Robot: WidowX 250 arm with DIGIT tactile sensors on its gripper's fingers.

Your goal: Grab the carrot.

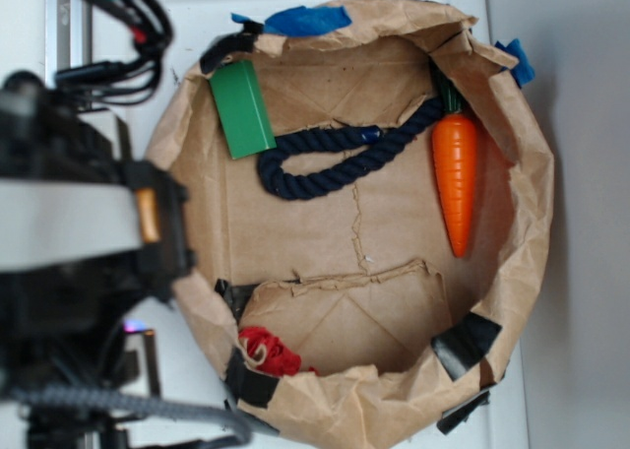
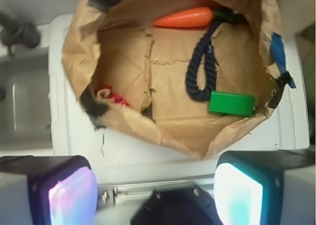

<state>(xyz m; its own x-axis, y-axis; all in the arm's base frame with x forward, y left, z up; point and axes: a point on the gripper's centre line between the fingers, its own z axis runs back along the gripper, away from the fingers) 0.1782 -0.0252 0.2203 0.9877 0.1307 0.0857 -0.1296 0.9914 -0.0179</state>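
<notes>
Four items sit in a brown paper bag (image 1: 522, 272): the carrot (image 1: 456, 178) at right of the exterior frame along the bag wall, tip pointing down; a dark blue rope (image 1: 335, 159) upper middle; a green block (image 1: 241, 109) upper left; a red lump (image 1: 268, 351) lower left. The gripper (image 2: 155, 193) shows at the wrist frame's bottom, fingers (image 2: 69, 195) spread wide, holding nothing, outside the bag and well apart from the carrot.

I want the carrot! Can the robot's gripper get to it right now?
Probably yes. The carrot lies uncovered by the paper wall, only the rope near its stem; the open gripper is outside.
</notes>
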